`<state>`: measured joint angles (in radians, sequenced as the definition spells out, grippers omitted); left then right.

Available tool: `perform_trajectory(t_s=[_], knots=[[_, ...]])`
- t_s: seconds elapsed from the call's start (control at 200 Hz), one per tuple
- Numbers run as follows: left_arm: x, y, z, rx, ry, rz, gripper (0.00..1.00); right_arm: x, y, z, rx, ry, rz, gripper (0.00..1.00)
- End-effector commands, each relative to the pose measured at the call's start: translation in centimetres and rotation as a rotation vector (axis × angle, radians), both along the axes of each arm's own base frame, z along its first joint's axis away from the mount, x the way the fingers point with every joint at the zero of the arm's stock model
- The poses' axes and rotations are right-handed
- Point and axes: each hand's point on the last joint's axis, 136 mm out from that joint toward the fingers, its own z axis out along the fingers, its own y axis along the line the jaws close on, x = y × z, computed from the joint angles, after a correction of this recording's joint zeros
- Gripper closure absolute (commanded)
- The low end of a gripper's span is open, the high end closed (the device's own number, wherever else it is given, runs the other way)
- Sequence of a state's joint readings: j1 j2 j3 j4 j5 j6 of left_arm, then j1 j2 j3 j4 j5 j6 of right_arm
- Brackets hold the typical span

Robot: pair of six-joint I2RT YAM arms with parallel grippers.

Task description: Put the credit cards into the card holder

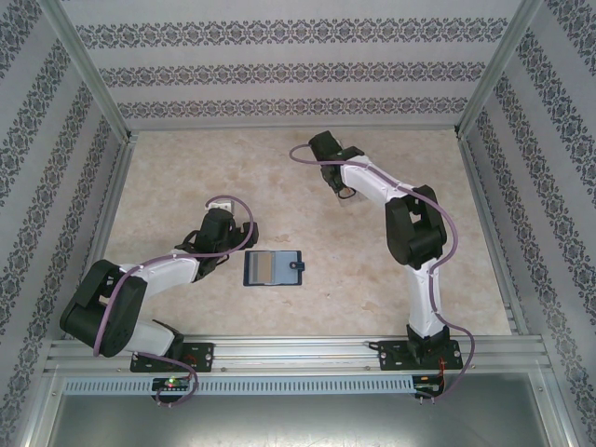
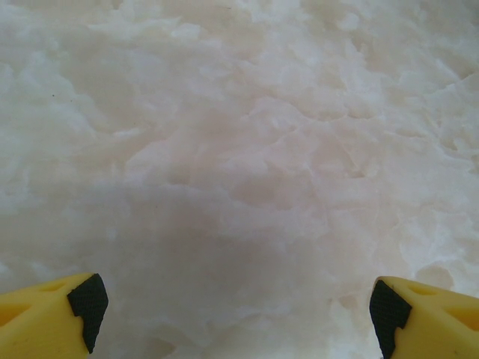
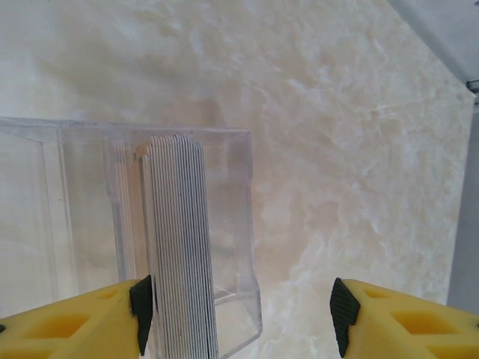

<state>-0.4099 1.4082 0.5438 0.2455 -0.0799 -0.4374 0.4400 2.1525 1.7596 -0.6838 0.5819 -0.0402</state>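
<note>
Right pincer (image 3: pixel 241 310) wide; clear case (image 3: pixel 233 187) holds credit cards (image 3: pixel 179 247) just beside one finger, open worktop (image 3: pixel 337 149) by the other. Left pincer (image 2: pixel 238 307) wide over worktop.

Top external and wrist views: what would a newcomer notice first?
The dark card holder lying flat mid-table between the two arms. Then, in the right wrist view, a stack of cards standing on edge in a transparent case, just beside one finger of the open right hand.
</note>
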Motion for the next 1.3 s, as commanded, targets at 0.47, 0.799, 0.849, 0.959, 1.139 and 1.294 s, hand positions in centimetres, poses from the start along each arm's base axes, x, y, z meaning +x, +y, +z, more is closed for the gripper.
perform_trajectory(t_s=[0.47, 0.799, 0.849, 0.959, 1.139, 1.294], knots=[[0.6, 0.3, 0.3, 0.008, 0.002, 0.018, 0.07, 0.3, -0.9, -0.3, 0.019, 0.009, -0.04, 0.26], [0.6, 0.3, 0.0, 0.008, 0.01, 0.018, 0.07, 0.6, -1.1, 3.0, 0.019, -0.093, -0.036, 0.29], [0.7, 0.2, 0.2, 0.01, 0.009, 0.015, 0.07, 0.7, -1.1, 3.2, 0.022, -0.102, -0.031, 0.29], [0.6, 0.4, 0.1, 0.008, 0.003, 0.021, 0.07, 0.3, -0.5, 3.1, 0.063, -0.103, -0.012, 0.33], [0.6, 0.4, 0.2, 0.01, 0.004, 0.023, 0.07, 0.1, -0.3, 2.2, 0.063, -0.072, 0.002, 0.39], [0.5, 0.3, 0.0, 0.001, 0.012, 0.029, 0.07, -0.3, 0.2, 1.1, 0.088, -0.031, 0.017, 0.53]])
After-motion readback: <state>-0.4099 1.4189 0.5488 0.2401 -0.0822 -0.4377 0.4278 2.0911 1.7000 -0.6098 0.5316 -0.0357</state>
